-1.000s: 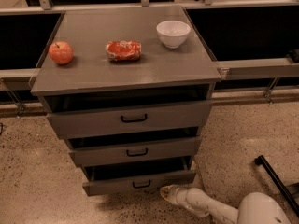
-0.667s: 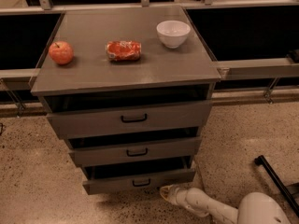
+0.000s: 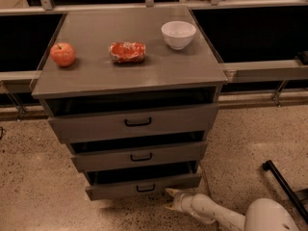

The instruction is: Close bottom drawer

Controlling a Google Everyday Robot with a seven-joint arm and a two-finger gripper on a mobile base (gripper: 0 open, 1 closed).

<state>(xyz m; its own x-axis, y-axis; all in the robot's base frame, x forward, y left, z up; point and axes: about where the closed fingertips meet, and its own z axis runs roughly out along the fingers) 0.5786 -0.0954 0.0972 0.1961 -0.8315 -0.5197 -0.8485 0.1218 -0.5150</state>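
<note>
Camera view: bottom drawer (image 3: 113, 189) is lowest in the grey cabinet, pulled out toward the camera, dark gap showing above its front; front's long axis runs left-right, so closing travel is straight back into the cabinet, away from the camera; gripper (image 3: 169, 199) sits low over the floor, just in front of the drawer's right end, right of and slightly below the black handle (image 3: 145, 188); its two pale tips look parted, nothing held; contact with the front I can't tell, close either way; single arm comes in from lower right, so its push line is angled leftward, not square to the front; my read: an off-centre push at the right end could rack the drawer, better to shift toward the handle first; middle drawer (image 3: 106, 160) and top drawer (image 3: 91, 125) also sit open, not the target.
</note>
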